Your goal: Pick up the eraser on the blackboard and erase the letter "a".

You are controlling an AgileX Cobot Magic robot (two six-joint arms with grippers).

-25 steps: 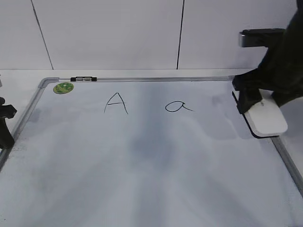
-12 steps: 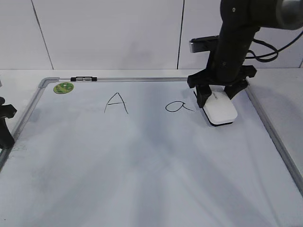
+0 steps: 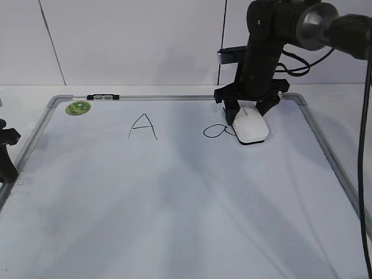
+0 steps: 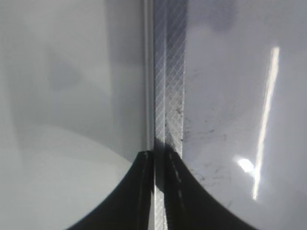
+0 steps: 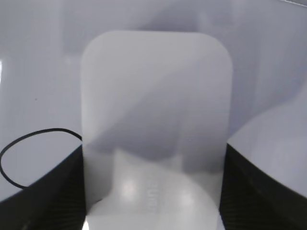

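The white eraser (image 3: 250, 127) lies flat on the blackboard (image 3: 174, 197), held by my right gripper (image 3: 249, 110), which is shut on it from above. In the right wrist view the eraser (image 5: 156, 124) fills the middle between the two black fingers (image 5: 43, 191). The eraser's left edge covers the tail of the letter "a" (image 3: 214, 131); the loop still shows, also in the right wrist view (image 5: 29, 155). My left gripper (image 3: 6, 154) is at the board's left frame; in the left wrist view it (image 4: 160, 158) is shut, with the frame (image 4: 168, 86) beneath it.
An uppercase "A" (image 3: 142, 126) is written left of the "a". A round green sticker (image 3: 78, 107) and a small black-and-silver clip (image 3: 102, 97) sit at the board's far left corner. A white panelled wall stands behind. A black cable (image 3: 365, 174) hangs at the right.
My right gripper has carried the eraser leftward across the board, from the right frame to the right side of the "a", now covering its tail. The left arm has not moved.
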